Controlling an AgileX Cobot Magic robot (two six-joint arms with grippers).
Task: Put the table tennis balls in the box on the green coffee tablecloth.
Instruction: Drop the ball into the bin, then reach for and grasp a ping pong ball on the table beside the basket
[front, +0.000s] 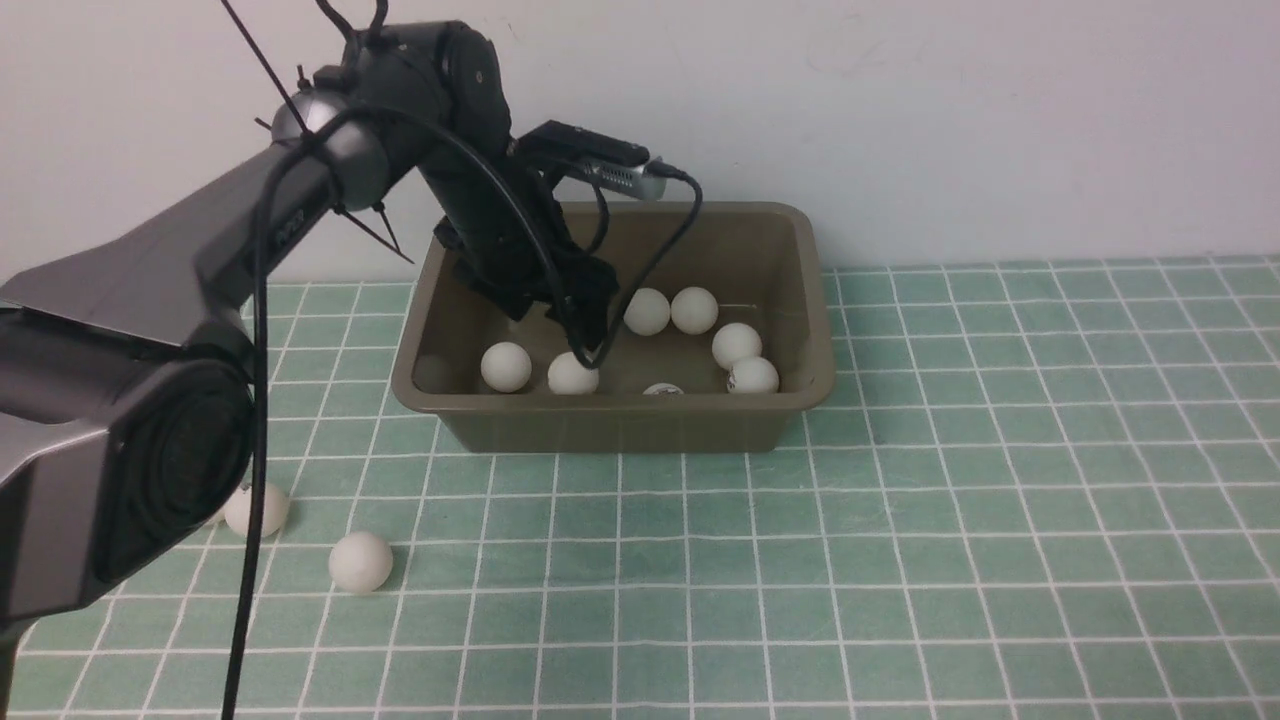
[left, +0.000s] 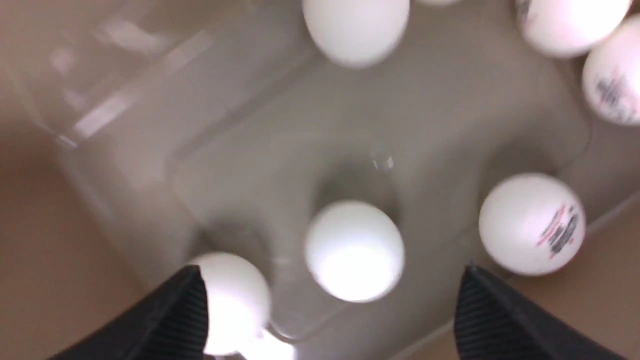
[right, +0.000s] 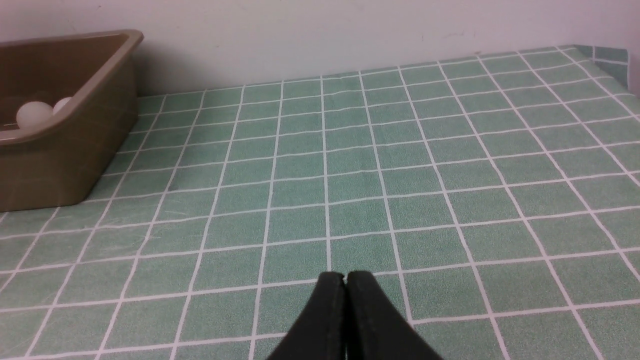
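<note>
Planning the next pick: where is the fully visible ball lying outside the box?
In the front view the ball lies on the green tablecloth on the robot's left, nearer the camera than the box, beside a second loose ball.

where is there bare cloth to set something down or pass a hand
The mint-green gridded tablecloth is bare right of the olive-brown plastic box and across the wide strip in front of it. Crowded: inside the box, with white table tennis balls and the black left arm reaching in; near left, two loose balls beside that arm.
</note>
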